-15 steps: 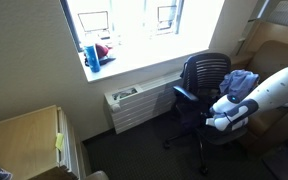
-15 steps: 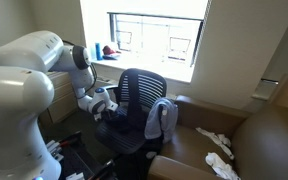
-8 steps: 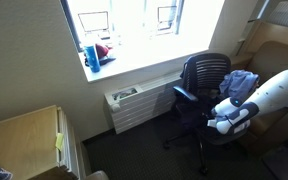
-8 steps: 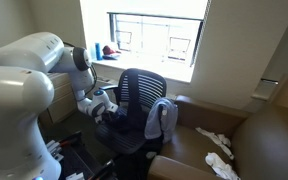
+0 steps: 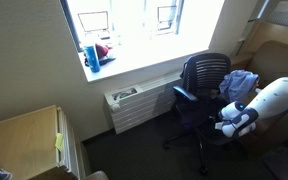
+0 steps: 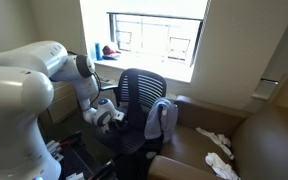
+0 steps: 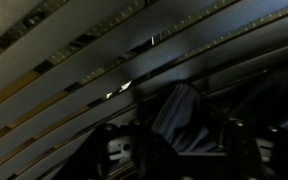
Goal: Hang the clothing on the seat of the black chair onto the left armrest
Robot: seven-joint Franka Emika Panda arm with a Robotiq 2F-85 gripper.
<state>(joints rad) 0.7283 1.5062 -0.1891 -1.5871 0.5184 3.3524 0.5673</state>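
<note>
One blue cloth garment [image 6: 163,118] is hanging over the black mesh office chair's [image 6: 137,88] armrest, its long axis running vertically, hem pointing floorward; the gripper [image 6: 108,116], fingers spread and empty, is hovering near the seat.

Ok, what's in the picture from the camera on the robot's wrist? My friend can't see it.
A very dark picture: a bluish-grey cloth shows in the lower middle, above and between the two dark fingers of the open claw at the bottom edge. Pale slanted stripes cross the rest; what they are is hard to tell.
</note>
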